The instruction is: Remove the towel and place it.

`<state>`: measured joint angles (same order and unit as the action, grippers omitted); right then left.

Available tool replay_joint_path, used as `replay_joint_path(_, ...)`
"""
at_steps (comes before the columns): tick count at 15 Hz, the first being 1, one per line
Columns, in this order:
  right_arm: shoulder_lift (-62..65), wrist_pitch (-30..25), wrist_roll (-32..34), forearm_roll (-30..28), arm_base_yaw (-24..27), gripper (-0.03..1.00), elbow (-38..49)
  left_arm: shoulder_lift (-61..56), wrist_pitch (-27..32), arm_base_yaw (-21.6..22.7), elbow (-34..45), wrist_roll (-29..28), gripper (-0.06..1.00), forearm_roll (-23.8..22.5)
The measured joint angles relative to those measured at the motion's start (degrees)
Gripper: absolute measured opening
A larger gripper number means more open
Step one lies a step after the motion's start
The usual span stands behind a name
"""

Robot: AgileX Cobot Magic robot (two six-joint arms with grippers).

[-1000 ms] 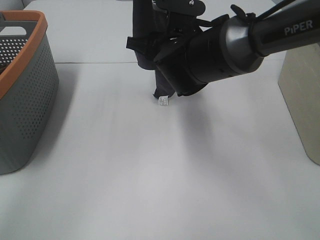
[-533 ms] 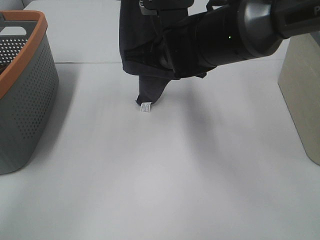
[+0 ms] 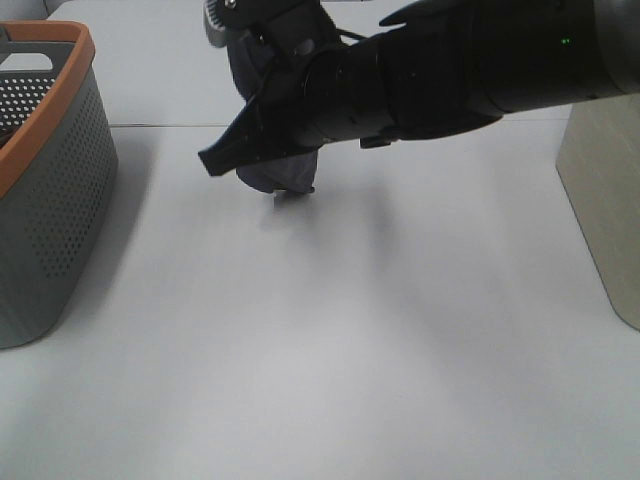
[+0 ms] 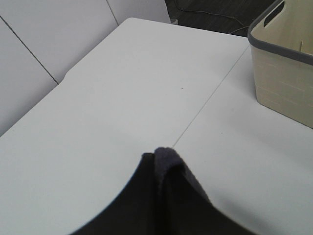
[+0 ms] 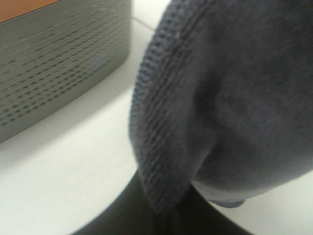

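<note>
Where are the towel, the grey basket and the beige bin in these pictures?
towel (image 3: 276, 178), exterior high view, on its bunched lower end under the arm.
grey basket (image 3: 60, 210), exterior high view, on its perforated side wall.
beige bin (image 3: 605, 190), exterior high view, on its side wall.

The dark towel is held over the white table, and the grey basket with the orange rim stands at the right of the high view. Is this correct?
Not quite. In the exterior high view the grey basket with the orange rim stands at the left; a beige basket is at the right. The dark towel is held over the white table.
</note>
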<state>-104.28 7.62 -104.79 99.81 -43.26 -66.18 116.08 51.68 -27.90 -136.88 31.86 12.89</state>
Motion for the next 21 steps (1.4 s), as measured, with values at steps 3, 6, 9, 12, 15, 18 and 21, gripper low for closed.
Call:
replay_joint_path(3,2.1,-6.5,-1.9,0.0,0.0,0.00,5.4,0.0,0.5,0.0,0.0,-1.4,0.00,0.0)
replay_joint_path(6,7.7,-7.2,-2.1,0.0,0.0,0.00,12.0,0.3,2.6,0.0,0.0,-3.0,0.00,-0.1)
replay_joint_path(9,10.4,-9.9,-2.1,-4.8,0.0,0.00,15.8,0.3,5.3,0.0,0.0,-3.0,0.00,-0.1)
replay_joint_path(12,10.5,-13.2,-1.9,-16.4,0.0,0.00,17.6,0.8,9.0,0.0,0.0,-3.0,0.00,-0.1)
replay_joint_path(15,10.9,-15.5,7.7,-28.9,2.1,0.00,18.4,1.0,10.3,0.0,0.0,-3.0,0.00,-0.2)
replay_joint_path(18,11.1,-24.3,32.4,-38.4,11.1,0.00,18.3,1.0,10.5,0.0,0.0,-3.0,0.00,-1.3)
replay_joint_path(21,11.1,-35.4,56.6,-49.7,19.3,0.00,14.4,1.1,10.5,0.0,0.0,-3.0,0.00,-2.5)
